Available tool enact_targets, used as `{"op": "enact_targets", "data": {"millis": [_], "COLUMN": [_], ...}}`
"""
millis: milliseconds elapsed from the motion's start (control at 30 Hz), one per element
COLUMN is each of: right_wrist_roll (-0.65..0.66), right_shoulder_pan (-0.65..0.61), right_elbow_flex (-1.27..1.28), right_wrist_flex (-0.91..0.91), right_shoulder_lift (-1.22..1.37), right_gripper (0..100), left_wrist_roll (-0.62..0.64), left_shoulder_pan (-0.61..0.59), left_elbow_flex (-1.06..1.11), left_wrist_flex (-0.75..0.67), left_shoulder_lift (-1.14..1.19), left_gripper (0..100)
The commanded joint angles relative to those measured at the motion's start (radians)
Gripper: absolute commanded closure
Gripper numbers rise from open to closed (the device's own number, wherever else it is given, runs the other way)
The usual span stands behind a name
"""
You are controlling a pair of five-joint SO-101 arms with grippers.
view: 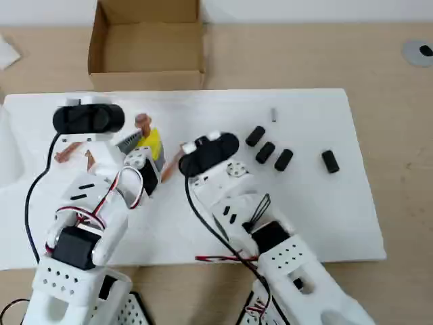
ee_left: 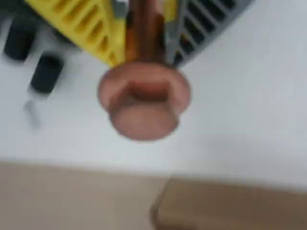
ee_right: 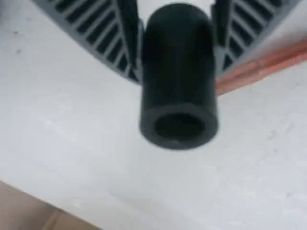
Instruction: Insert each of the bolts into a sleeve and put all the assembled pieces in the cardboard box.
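grips a copper bolt [ee_left: 143, 98] in the left gripper [view: 143, 140], left of centre in the high view; clamps a black sleeve [ee_right: 178, 96] in the right gripper [ee_right: 177, 28] at mid-frame; cardboard box [view: 147, 80] upper left.

Right gripper [ee_right: 177, 52] held a black sleeve [ee_right: 178, 96] clamped between its dark ribbed jaws, with the sleeve's open bore facing the camera. A copper-coloured bolt [ee_right: 268, 67] lay on the white sheet [ee_right: 96, 163] just behind the sleeve, one end hidden by a jaw. Tan table [ee_right: 19, 213] showed beyond the sheet's edge.
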Motion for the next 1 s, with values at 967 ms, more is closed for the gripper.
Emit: {"op": "enact_targets", "data": {"millis": [967], "right_wrist_roll": [-0.060], "right_shoulder_pan": [-0.090], "right_elbow_flex": [0.019], "right_wrist_flex": [-0.052], "right_shoulder_lift": [-0.027], "right_gripper": [98.9], "left_wrist_roll": [0.048], "left_shoulder_pan": [-0.005], "left_elbow_flex": [0.124], "left_wrist_flex": [-0.318], "left_shoulder_lift": [-0.019], "left_gripper": [100]}}
